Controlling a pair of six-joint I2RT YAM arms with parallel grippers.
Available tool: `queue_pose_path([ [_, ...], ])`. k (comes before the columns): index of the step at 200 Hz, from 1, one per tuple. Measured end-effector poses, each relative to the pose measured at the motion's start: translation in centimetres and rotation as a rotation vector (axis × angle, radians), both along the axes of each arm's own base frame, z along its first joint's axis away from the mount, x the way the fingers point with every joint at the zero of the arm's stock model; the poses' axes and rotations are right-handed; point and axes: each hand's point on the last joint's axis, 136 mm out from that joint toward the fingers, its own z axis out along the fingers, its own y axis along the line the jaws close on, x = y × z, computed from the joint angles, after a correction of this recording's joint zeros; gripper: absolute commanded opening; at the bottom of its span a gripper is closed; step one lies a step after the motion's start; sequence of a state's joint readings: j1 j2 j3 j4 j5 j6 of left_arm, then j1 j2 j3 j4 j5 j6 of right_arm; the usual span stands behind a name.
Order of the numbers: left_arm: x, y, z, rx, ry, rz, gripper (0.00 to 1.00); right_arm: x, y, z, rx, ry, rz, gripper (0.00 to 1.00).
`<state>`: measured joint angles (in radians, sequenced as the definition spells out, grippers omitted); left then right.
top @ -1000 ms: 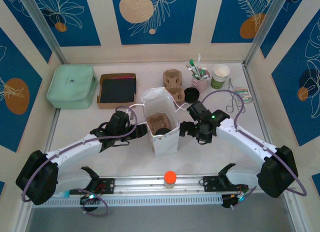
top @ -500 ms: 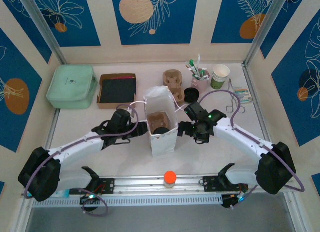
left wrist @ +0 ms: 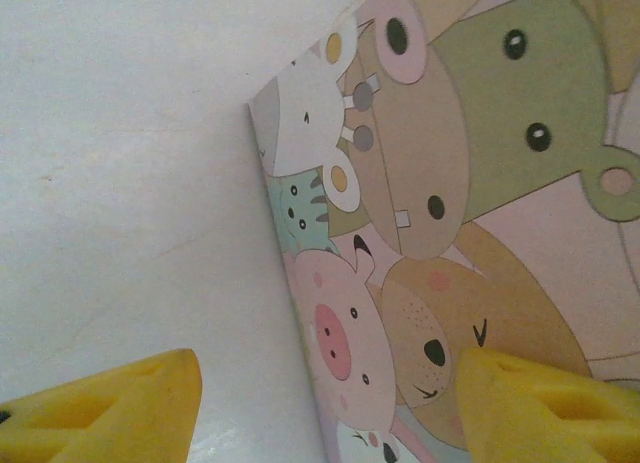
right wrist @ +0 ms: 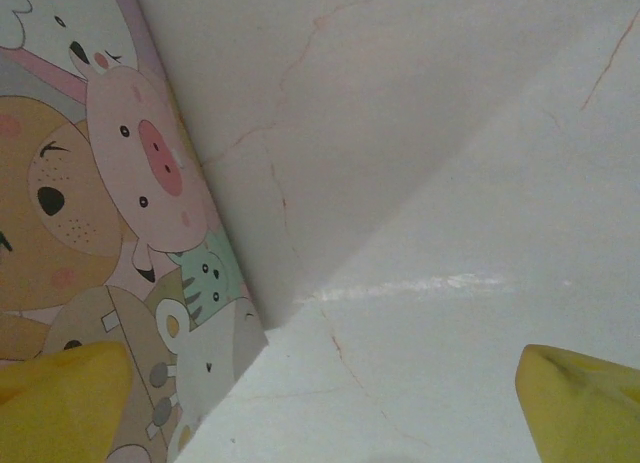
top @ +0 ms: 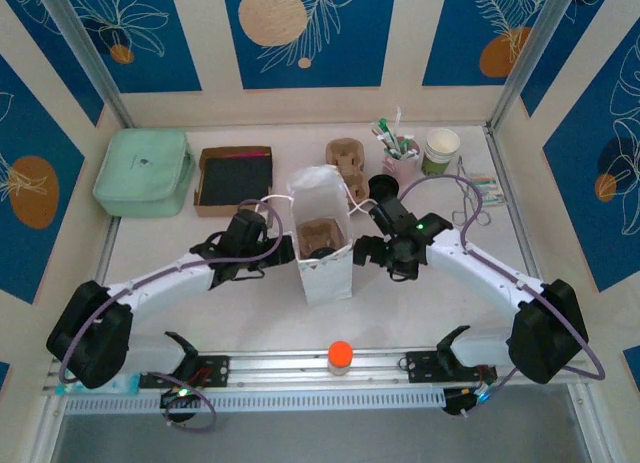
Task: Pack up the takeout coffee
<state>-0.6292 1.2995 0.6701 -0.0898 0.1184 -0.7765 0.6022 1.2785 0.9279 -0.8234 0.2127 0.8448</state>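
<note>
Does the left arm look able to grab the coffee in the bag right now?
Probably not directly: the left gripper sits beside the bag, whose wall blocks the coffee; only the top is open.

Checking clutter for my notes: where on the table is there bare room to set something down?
Bare table between the paper bag and the front rail, and between the green case and left arm. Crowded along the back wall and beside the bag.

White arms (top: 170,280) with black joints (top: 88,335), lilac cables (top: 440,180) and yellow claw pads (left wrist: 110,403).
</note>
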Motion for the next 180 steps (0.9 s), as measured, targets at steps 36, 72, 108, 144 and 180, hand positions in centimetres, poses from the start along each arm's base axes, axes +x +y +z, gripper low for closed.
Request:
queue_pose_path([
  [36,0.5,0.1,0.0,0.003,-0.001,0.005,0.68,0.2,-0.1,0.2,-0.004,-0.009,0.000,0.99],
  [72,1.3,0.6,0.7,0.008,-0.018,0.012,0.69,0.1,-0.3,0.1,-0.015,-0.008,-0.002,0.99],
  [108,1.8,1.3,2.0,0.014,-0.047,0.019,0.72,-0.1,-1.3,0.4,-0.061,-0.014,-0.015,0.99],
  [144,2.3,3.2,2.7,0.030,-0.062,0.051,0.79,0.3,-2.8,2.5,-0.085,-0.070,-0.036,0.99],
  [180,2.4,5.4,4.3,0.041,-0.095,0.085,0.84,0.7,-4.0,4.0,-0.092,-0.113,-0.045,0.99],
])
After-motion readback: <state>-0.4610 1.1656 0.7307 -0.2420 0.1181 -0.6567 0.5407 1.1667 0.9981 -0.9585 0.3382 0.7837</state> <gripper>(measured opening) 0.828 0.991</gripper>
